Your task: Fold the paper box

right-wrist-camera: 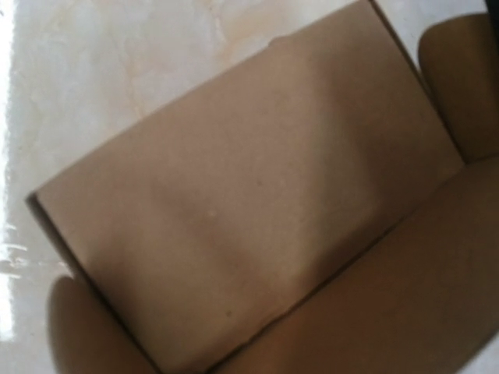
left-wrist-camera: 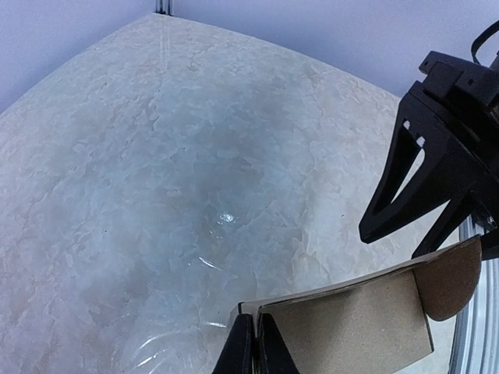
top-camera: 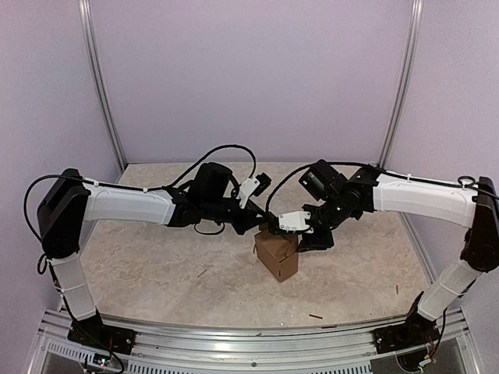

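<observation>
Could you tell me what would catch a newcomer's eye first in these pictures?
The brown box at the middle of the table stands out first in the top view. The left gripper is shut on one cardboard edge of it, and the right gripper crowds in from the opposite side, the box filling its wrist view.

The brown cardboard paper box (top-camera: pixel 277 255) stands mid-table on the pale marbled table (top-camera: pixel 156 273). The left gripper (top-camera: pixel 261 227) touches it at 10 o'clock, the right gripper (top-camera: pixel 312 235) is at 2 o'clock, and a small dark stick scrap (top-camera: pixel 315 316) lies at 5 o'clock.
</observation>
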Available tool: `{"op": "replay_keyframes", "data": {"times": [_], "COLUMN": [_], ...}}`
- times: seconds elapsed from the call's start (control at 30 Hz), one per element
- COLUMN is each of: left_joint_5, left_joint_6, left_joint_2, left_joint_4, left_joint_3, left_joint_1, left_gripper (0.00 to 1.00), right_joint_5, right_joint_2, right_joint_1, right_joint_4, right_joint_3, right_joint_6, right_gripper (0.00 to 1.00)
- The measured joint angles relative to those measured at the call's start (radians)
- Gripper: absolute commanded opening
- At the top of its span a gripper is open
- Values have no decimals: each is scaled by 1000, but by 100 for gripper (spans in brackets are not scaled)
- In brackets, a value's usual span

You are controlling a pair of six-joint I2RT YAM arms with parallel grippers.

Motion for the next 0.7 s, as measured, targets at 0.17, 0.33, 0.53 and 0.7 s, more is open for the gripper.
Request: {"op": "replay_keyframes", "data": {"times": [0.17, 0.33, 0.53, 0.7], "left_joint_5": [-19, -33, -43, -48], "left_joint_6": [-3, -23, -36, -51], "left_joint_2": [-12, -14, -21, -22], "left_joint_4": [44, 75, 106, 118], "left_joint_3": [-33, -49, -72, -77], "left_joint_1": [-7, -11, -14, -15], "left_gripper": [4, 4, 4, 5], "right_joint_5": [25, 32, 31, 31], "right_joint_2": [0, 0, 0, 0], "right_joint_1": [6, 6, 6, 6], "right_joint_4": [-3, -4, -4, -4], "right_joint_3": [0, 0, 0, -1], "right_joint_6": [-1, 4, 18, 27], "right_gripper": [50, 50, 50, 50]}}
